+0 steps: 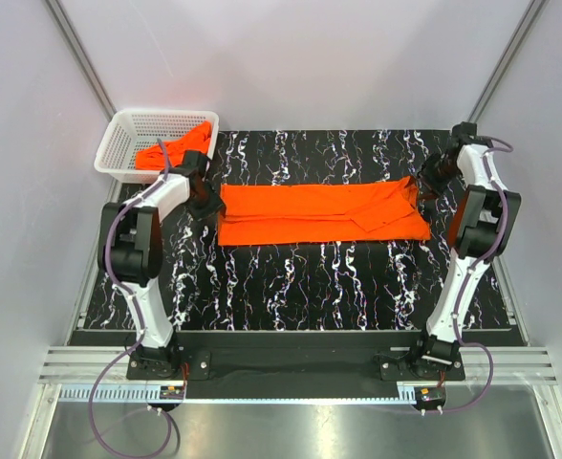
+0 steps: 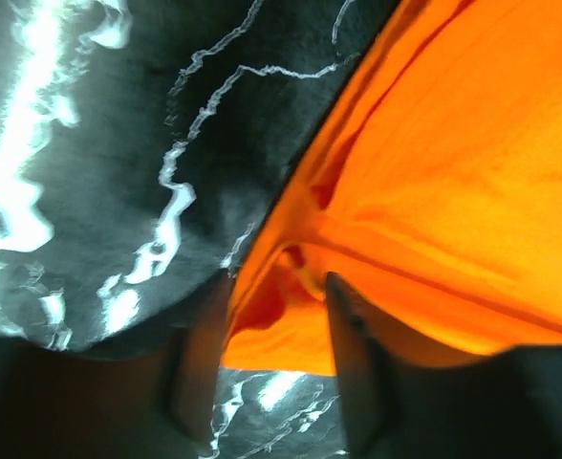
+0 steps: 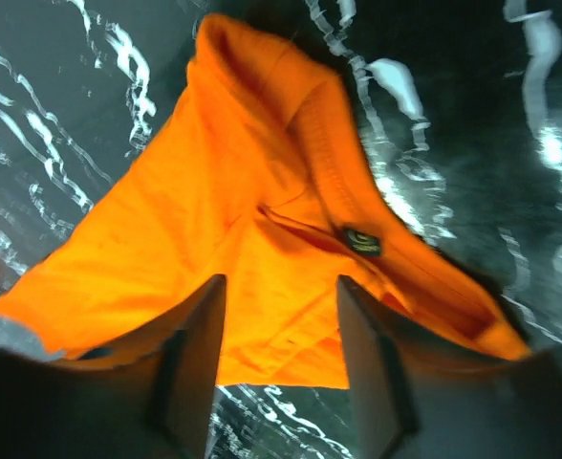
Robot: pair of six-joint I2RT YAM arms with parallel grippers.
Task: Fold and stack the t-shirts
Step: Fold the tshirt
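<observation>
Your left tool (image 2: 271, 287) and right tool (image 3: 281, 287) both stand open astride the ends of the t-shirt (image 1: 319, 212), so a finger may snag cloth on lifting and spoil the fold.

**Basket, Marbled Top and Rails Around the Tools**

A white plastic mesh basket (image 1: 118, 139) sits just behind the left gripper (image 1: 207, 196) and to its outer side, at the far left corner of the black, white-veined table top (image 1: 310, 277). That marbled surface runs beneath both tools, across to the right gripper (image 1: 424, 182), and shows blurred in both wrist views. Nearer than the grippers, a black base board (image 1: 291, 352) meets silver rails (image 1: 80, 363) and a steel sheet (image 1: 291, 430). Plain white walls (image 1: 291, 57) stand beyond them.
</observation>
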